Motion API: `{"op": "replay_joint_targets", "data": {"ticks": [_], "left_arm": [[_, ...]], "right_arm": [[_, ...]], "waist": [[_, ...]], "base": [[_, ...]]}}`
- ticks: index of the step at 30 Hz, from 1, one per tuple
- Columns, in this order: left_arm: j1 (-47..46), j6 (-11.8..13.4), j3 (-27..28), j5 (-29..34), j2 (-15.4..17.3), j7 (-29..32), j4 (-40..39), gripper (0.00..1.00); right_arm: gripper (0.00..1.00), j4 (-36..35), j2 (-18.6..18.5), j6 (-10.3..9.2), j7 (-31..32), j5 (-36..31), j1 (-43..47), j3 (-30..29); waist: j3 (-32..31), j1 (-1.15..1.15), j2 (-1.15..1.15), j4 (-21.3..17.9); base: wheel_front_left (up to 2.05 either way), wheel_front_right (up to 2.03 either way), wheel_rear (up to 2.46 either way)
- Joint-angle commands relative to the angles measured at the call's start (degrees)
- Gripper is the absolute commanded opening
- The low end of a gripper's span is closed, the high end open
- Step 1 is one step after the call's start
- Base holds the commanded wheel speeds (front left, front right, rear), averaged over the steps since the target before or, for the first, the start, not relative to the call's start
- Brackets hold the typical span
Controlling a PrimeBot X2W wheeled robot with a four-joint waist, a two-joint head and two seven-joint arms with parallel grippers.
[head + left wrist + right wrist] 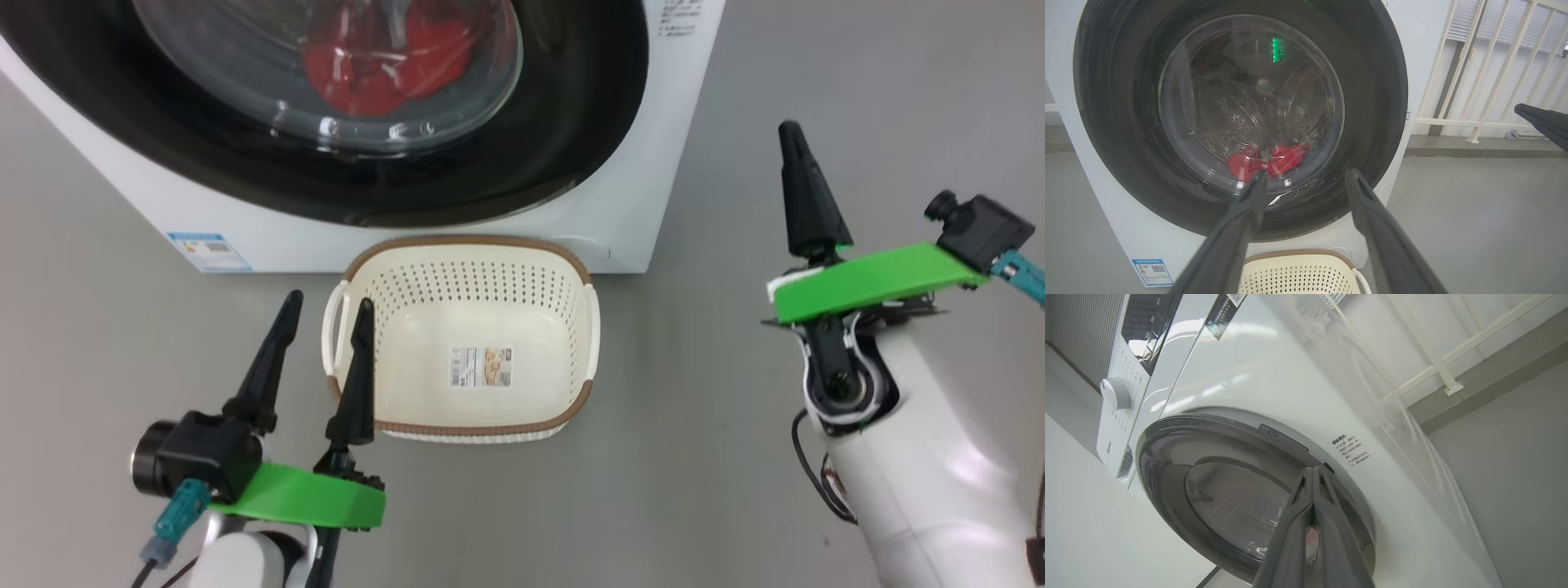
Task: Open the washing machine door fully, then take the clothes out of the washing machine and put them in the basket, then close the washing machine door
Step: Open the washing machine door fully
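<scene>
We hold our left gripper up in front of the washing machine door, well above the basket. Its two fingers are wide apart and hold nothing. Our right gripper is raised beside the washing machine, with its fingers pressed together and nothing between them. The washing machine door is shut. It is round, with a shiny black rim, and it faces us. The red clothes lie behind its glass. The basket stands open side up, just in front of the machine.
</scene>
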Motion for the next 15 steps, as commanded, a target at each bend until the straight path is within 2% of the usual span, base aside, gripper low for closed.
{"op": "replay_joint_targets", "data": {"ticks": [1,7,10,15], "left_arm": [[-2.0,-0.5,1.2,-0.9,1.0,-0.7,-2.0,1.0],[-2.8,-0.4,0.7,-1.7,1.0,-0.7,-2.8,1.0],[-3.4,-0.4,0.6,-2.2,1.0,-0.7,-3.3,1.0],[-4.4,-0.3,0.4,-2.8,1.0,-0.7,-4.4,1.0]], "right_arm": [[0.0,-0.3,0.4,0.02,-0.2,3.8,-3.0,1.0],[0.0,2.0,0.4,0.02,3.9,15.7,-8.7,0.2],[0.0,3.1,0.4,0.02,8.2,20.6,-12.9,-0.7],[0.0,4.1,-0.6,0.02,12.0,23.8,-17.5,-1.8]], "waist": [[2.5,0.0,0.0,1.6],[5.1,0.0,0.0,2.4],[7.2,0.0,0.0,2.7],[9.6,0.0,0.0,3.1]], "base": [[0.0,0.0,0.0],[0.0,0.0,0.0],[0.0,0.0,0.0],[0.0,0.0,0.0]]}}
